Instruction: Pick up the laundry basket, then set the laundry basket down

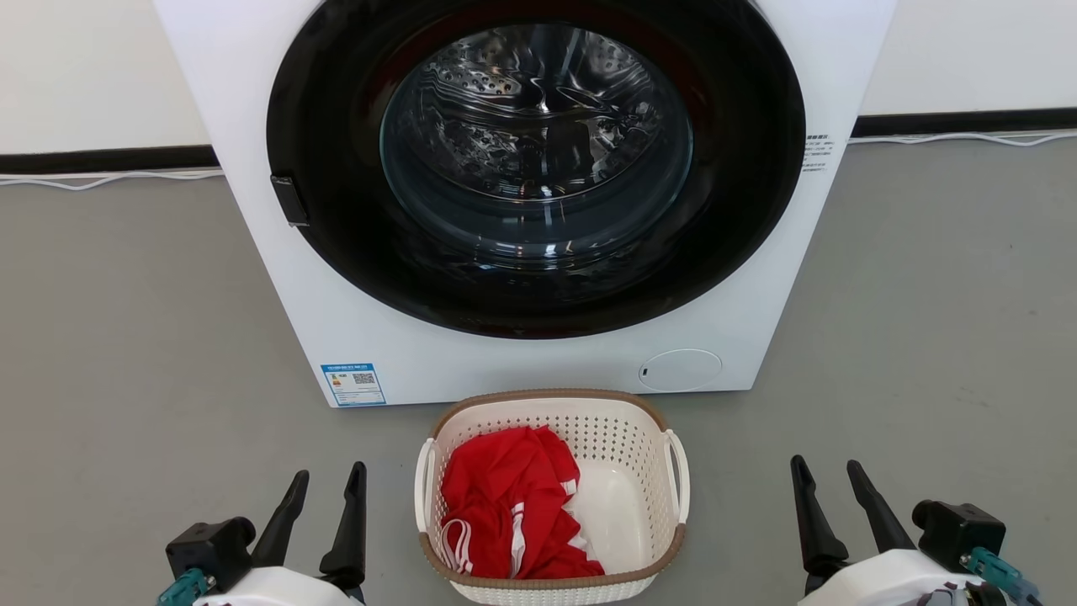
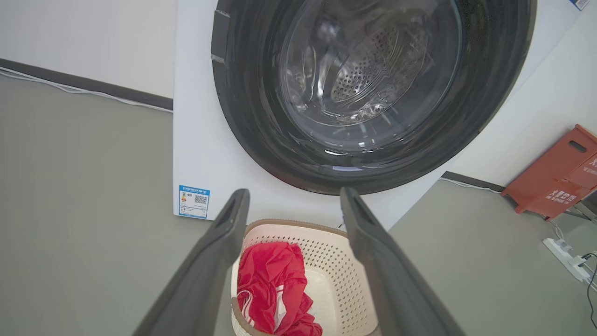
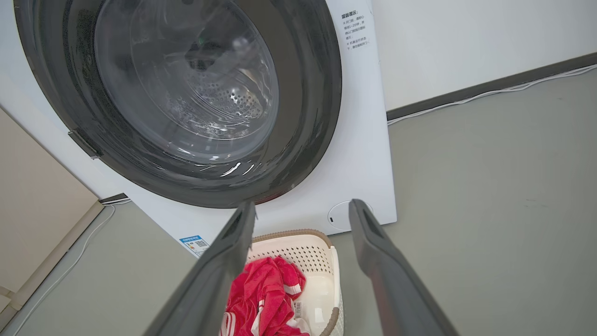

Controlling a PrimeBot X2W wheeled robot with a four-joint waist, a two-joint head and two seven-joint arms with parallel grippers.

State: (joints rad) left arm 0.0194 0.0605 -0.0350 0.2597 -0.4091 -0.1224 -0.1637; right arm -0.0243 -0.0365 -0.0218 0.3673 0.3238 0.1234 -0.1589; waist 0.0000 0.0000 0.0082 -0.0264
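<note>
On a smooth, matt grey floor (image 1: 126,337), against a plain white wall (image 1: 84,67) with a dark skirting strip (image 1: 101,158), one white front-loading washing machine (image 1: 353,337) is standing. Its round, dark-rimmed glass door (image 1: 538,160) is showing a shiny perforated metal drum. One thin white cable (image 1: 84,179) is running along the skirting.

Just in front of the machine, one laundry basket (image 1: 623,429) is sitting on the floor, between the two grippers and apart from both. It is cream perforated plastic, rounded-rectangular, with a brown woven-look rim and two white loop handles (image 1: 423,484) at its sides. One crumpled red garment (image 1: 505,497) with white stripes is lying in its left half.

The left gripper (image 1: 330,471) and the right gripper (image 1: 824,463) are each holding two long, dark, tapered fingers spread apart, gripping nothing. One orange-red box (image 2: 555,172) is sitting by the wall.
</note>
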